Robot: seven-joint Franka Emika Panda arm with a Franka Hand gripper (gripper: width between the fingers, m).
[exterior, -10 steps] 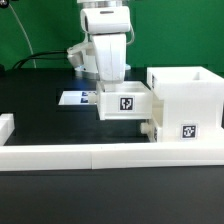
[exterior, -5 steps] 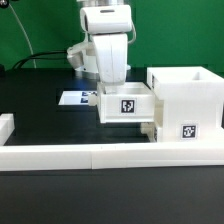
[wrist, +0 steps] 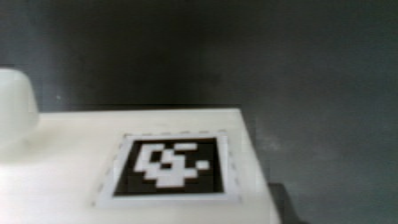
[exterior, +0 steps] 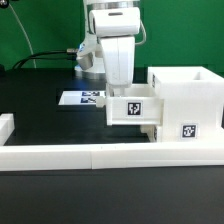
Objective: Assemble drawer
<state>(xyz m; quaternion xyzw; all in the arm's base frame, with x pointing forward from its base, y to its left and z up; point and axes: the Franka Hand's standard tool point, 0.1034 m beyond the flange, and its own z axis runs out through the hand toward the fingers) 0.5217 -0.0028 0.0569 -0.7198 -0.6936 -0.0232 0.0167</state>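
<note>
In the exterior view the gripper point(exterior: 121, 92) is shut on a small white open-top drawer box point(exterior: 132, 108) with a square tag on its face. It holds the box off the table, against the left side of the tall white housing point(exterior: 186, 98). The fingertips are hidden by the box. The housing is open on top and carries a tag point(exterior: 188, 130) low on its front. A small white part point(exterior: 150, 130) juts from the housing below the held box. The wrist view shows a white face with a tag point(wrist: 173, 166), close up; no fingers show there.
A long low white border block point(exterior: 90, 155) runs along the front of the black table, and a short block point(exterior: 6, 127) stands at the exterior view's left. The marker board point(exterior: 80, 99) lies flat behind the gripper. A green backdrop stands at the rear.
The gripper has carried the small box toward the exterior view's right, up to the housing's left side. The housing has not moved.
</note>
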